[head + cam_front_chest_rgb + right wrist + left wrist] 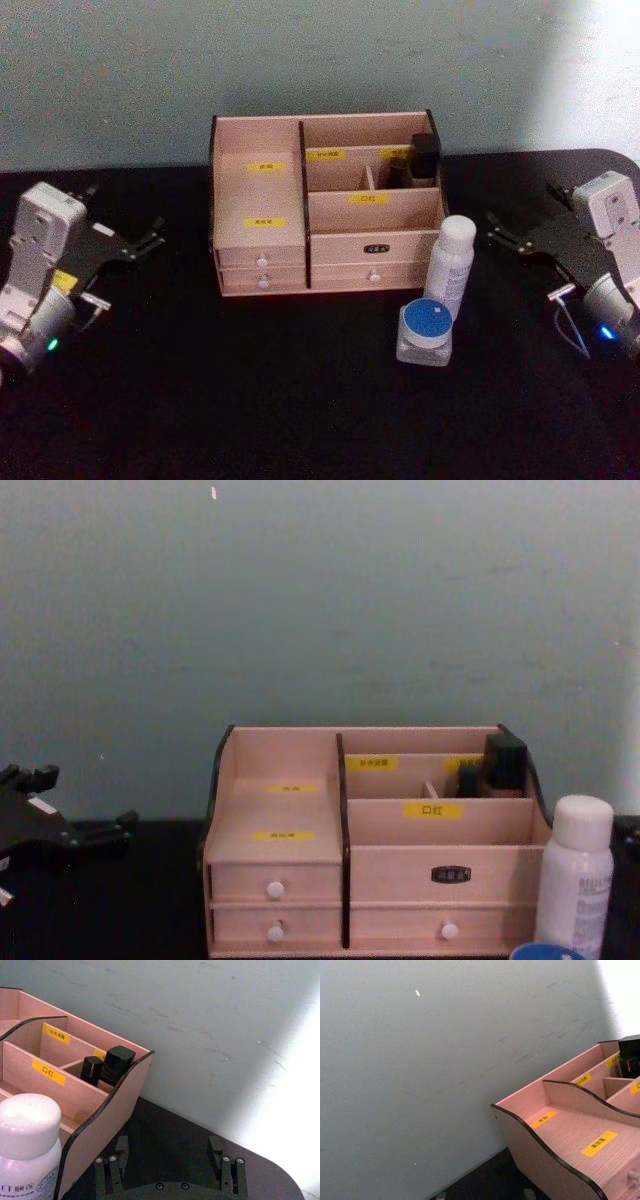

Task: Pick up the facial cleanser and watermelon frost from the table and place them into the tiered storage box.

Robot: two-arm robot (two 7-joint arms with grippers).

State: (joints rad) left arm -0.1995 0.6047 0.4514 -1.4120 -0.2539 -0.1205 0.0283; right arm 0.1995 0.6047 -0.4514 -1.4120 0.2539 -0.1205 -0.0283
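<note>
Nothing stowed yet: both picks are left.
Your facial cleanser [453, 262] and watermelon frost [424, 333] stand together on the worktop [250, 400], before the tiered storage box [262, 230]; left pincer [152, 234] and right pincer [497, 230] hang open, empty.

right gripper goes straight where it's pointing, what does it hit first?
Probably the back wall, just right of the tiered storage box; the right gripper aims well to the right of the facial cleanser. Depth unclear.

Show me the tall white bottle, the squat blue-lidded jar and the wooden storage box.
Tall white cylindrical bottle [452, 272]: head view, on its printed side.
Squat clear jar with blue lid [425, 318]: head view, on the lid.
Light wooden tiered storage box [240, 195]: head view, bare left shelf.
</note>
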